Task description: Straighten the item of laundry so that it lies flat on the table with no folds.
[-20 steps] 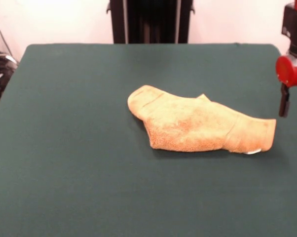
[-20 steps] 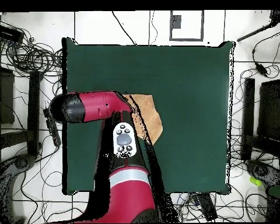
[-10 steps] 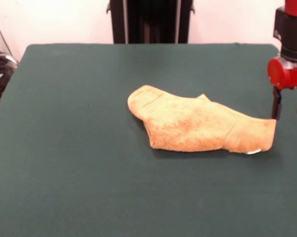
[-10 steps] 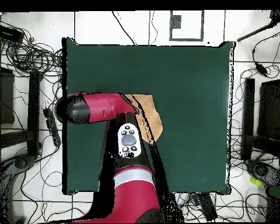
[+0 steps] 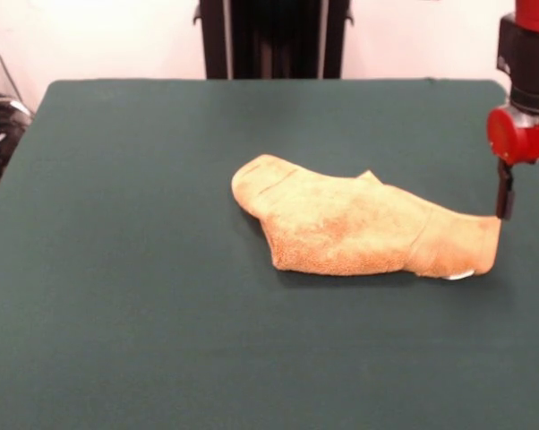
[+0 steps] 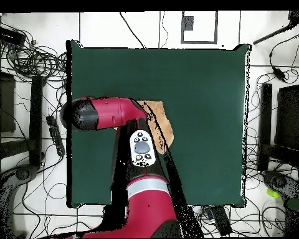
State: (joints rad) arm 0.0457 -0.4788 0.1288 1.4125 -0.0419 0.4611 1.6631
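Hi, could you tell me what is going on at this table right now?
A red and black robot arm is working on a golden-orange towel that lies bunched and folded on the green table. Its tool hangs open at the towel's tagged end, just beside the corner and above the table, holding nothing. The towel has not been flattened yet; in the overhead view the arm covers most of it.

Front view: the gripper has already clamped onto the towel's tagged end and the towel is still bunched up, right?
Not quite. The front view shows the gripper open, its fingers apart and hanging just off the tagged end of the towel, not clamped on it. The rest holds: the towel is still bunched and folded on the table.
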